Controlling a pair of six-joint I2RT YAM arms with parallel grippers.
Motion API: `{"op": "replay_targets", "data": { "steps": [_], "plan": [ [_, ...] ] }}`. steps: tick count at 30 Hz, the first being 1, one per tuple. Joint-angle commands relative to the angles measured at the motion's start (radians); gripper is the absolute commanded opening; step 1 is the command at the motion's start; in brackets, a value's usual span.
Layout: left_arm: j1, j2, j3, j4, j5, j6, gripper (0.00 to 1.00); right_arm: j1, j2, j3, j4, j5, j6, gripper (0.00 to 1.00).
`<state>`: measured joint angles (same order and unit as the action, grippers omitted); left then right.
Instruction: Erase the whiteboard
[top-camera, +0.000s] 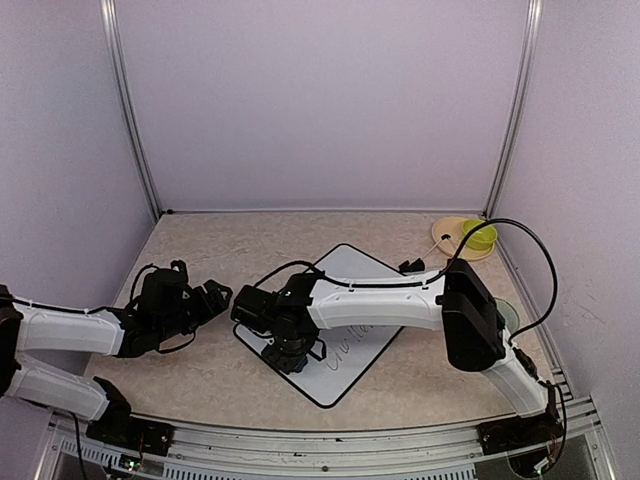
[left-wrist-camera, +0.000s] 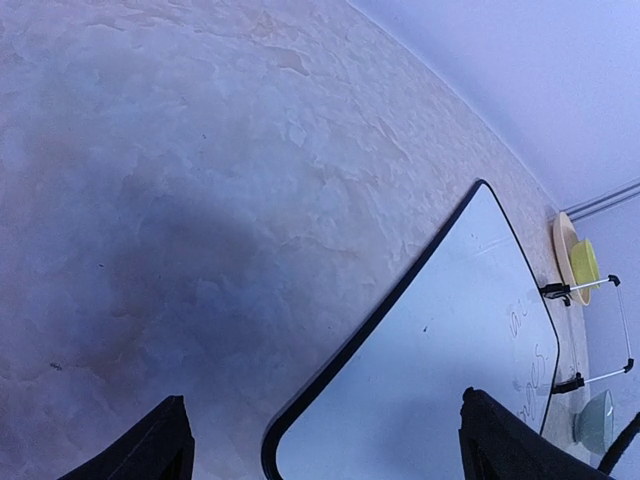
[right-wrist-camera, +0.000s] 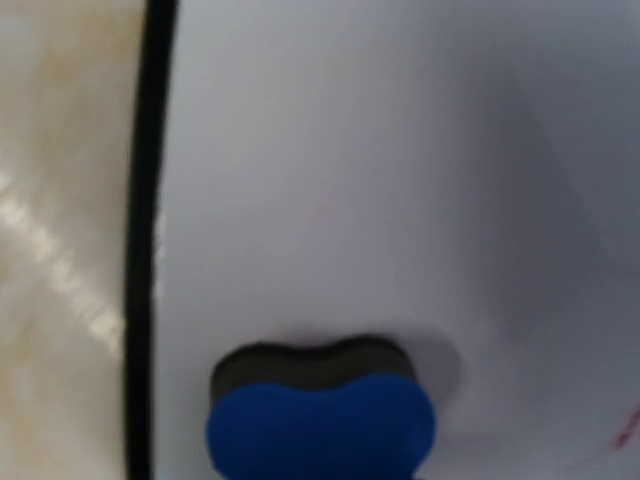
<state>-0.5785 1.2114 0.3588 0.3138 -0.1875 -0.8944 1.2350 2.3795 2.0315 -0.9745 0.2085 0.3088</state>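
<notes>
While the arms sit low over it, the worktop shows as a beige, marbled slab. It is boxed in by pale lilac walls, with aluminium posts standing in the far corners. At the far right sits a yellow plate with a yellow cup on it, well apart from the action.

Centre stage is the whiteboard. It lies flat on the worktop, turned like a diamond, with one corner pointing at the arm bases. Its thin black frame has rounded corners and the surface is glossy. The left half reads clean white. Faint handwriting shows on the near right part, and a red stroke sits at the edge of the right wrist view. A thin silver wire stand rests at the board's far edge.

The right arm stretches across the board. Its right claw is down near the board's left corner, closed partway on a blue eraser whose dark felt face is against the white surface, just inside the frame.

The left claw hangs just beside the board's left edge, over bare worktop. Its jaws are spread wide and hold nothing.
</notes>
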Motion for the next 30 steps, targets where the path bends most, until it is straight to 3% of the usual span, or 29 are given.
{"op": "replay_targets", "data": {
  "steps": [1, 14, 21, 30],
  "plan": [
    [-0.001, 0.005, 0.026, 0.014, 0.003, -0.003, 0.89, -0.002, 0.074, 0.041, -0.107, 0.169, 0.013, 0.32],
    [-0.025, 0.009, 0.04, 0.026, 0.007, -0.015, 0.89, -0.005, -0.207, -0.396, 0.041, 0.14, 0.061, 0.34],
    [-0.072, 0.013, 0.033, 0.027, -0.008, -0.048, 0.89, -0.055, -0.153, -0.3, 0.121, 0.046, 0.001, 0.34],
    [-0.086, -0.058, -0.011, -0.005, -0.031, -0.061, 0.89, -0.221, -0.065, -0.197, 0.157, 0.037, -0.059, 0.34]
  ]
}}
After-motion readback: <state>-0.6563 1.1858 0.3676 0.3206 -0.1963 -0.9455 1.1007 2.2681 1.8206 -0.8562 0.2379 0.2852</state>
